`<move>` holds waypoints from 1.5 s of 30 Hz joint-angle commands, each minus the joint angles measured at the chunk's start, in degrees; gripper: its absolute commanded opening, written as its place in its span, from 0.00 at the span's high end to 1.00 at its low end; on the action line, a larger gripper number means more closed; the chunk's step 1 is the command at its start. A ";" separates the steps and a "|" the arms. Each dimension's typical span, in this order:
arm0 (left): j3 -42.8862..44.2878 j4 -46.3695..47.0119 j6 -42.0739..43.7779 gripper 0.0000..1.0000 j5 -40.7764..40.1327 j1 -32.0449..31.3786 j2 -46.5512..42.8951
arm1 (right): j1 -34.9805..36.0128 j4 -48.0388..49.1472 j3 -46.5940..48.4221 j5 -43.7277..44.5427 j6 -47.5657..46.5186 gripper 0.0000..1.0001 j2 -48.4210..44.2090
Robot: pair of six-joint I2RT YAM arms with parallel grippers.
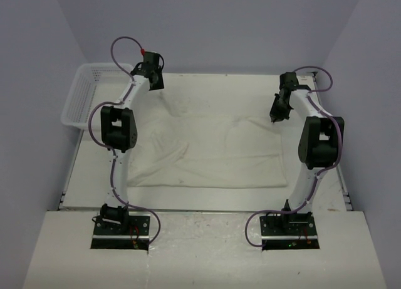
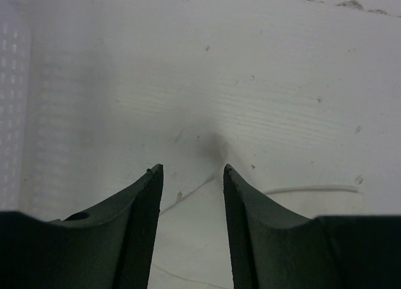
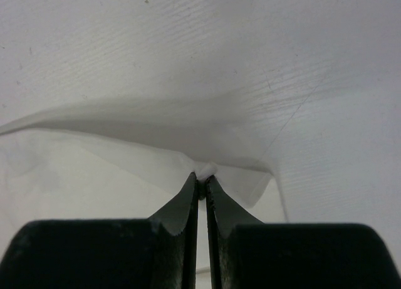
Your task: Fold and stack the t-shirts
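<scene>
One t-shirt (image 1: 213, 151) in view, cream and wrinkled: lies spread across the middle of the table (image 1: 188, 198), between the two arms, not yet folded. Right gripper (image 3: 202, 176): pressed together on a small peak of the shirt's cloth at its far right edge, tenting that hem slightly off the surface. Probably holds there to keep one corner ready for a fold toward the near side. Left gripper (image 2: 191, 170): spread apart, nothing held, hovering over pale bare surface near the table's far left corner, just beside the white mesh basket (image 1: 88, 94). Seems placed to come down on the shirt's far left edge, so that both corners travel together. Needs a matching pinch on the left first; otherwise risks a skewed, dragged fold.
</scene>
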 commanded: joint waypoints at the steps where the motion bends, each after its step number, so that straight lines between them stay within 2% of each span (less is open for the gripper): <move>1: 2.51 0.50 1.80 0.55 0.32 -0.26 1.35 | 0.14 0.71 1.79 0.56 -0.69 1.00 -0.26; 10: 2.42 3.84 2.77 0.53 3.66 -0.09 3.64 | 0.14 0.71 1.52 1.17 -0.78 1.00 0.09; 25: 1.98 7.97 1.71 0.54 14.46 0.70 6.19 | 0.14 0.01 2.14 2.31 -1.04 1.00 0.97; 28: 1.89 7.62 1.63 0.64 15.08 0.70 6.63 | 0.14 -0.26 2.49 2.49 -1.04 1.00 1.14; 35: 1.89 7.27 1.71 0.74 15.52 0.79 6.37 | 0.14 -0.26 2.84 1.96 -0.69 1.00 1.49; 38: 1.63 7.44 1.54 1.00 15.70 0.97 5.75 | 0.14 -0.17 2.66 1.79 -0.69 1.00 1.76; 40: 0.67 8.14 1.45 1.00 16.05 1.05 4.88 | 0.14 -0.17 2.58 1.79 -0.78 1.00 1.85; 45: -9.61 16.31 0.83 1.00 19.47 0.97 -3.47 | 0.14 -0.17 2.84 1.96 -0.95 1.00 2.02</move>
